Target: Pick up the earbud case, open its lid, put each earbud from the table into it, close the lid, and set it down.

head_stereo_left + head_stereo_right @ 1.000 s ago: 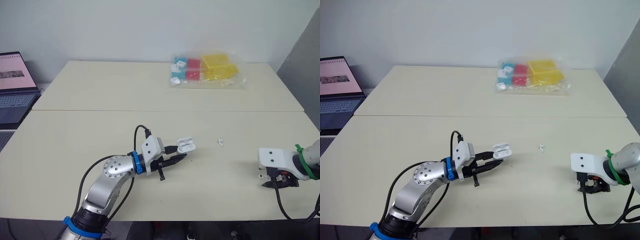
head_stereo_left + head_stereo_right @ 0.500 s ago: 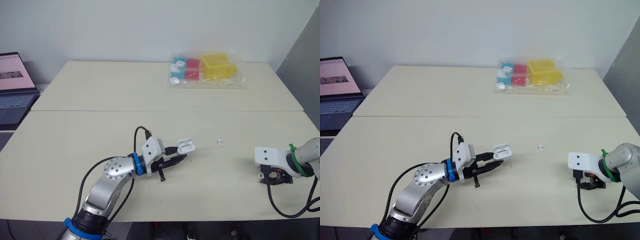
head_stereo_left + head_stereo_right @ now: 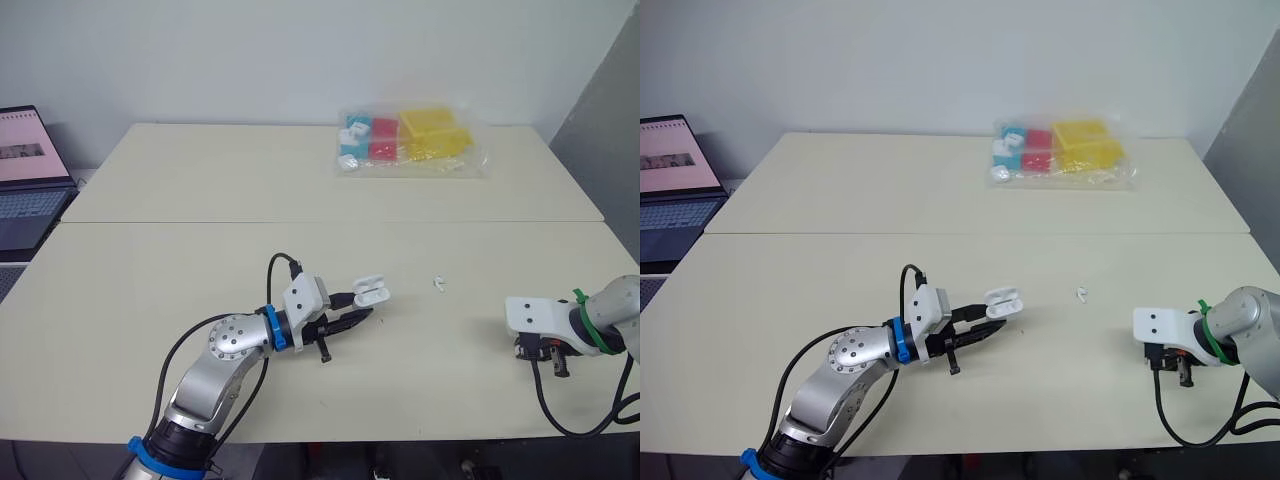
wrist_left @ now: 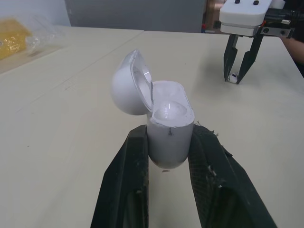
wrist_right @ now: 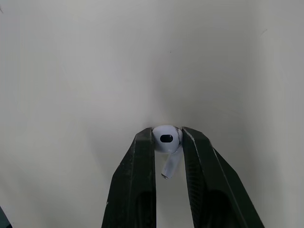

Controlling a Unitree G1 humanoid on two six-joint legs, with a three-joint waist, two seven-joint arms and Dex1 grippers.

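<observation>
Swung slightly inward over the last second: right fingers (image 3: 543,352), tips down at the counter (image 3: 200,260).
From the head: left fingers (image 3: 350,321) clamped on the earbud case (image 3: 371,292), lid flipped open; loose earbud (image 3: 439,284) lying on the counter between the two pairs of fingers, touching neither. From the left wrist: case base squeezed between both fingers, lid hinged open past their tips. From the right wrist: tips pinching the other earbud (image 5: 166,138), its head between them, stem pointing back along the gap.

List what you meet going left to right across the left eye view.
Laptop → earbud case, lid open, held in the left gripper → loose earbud → right gripper, pinching the other earbud.
</observation>
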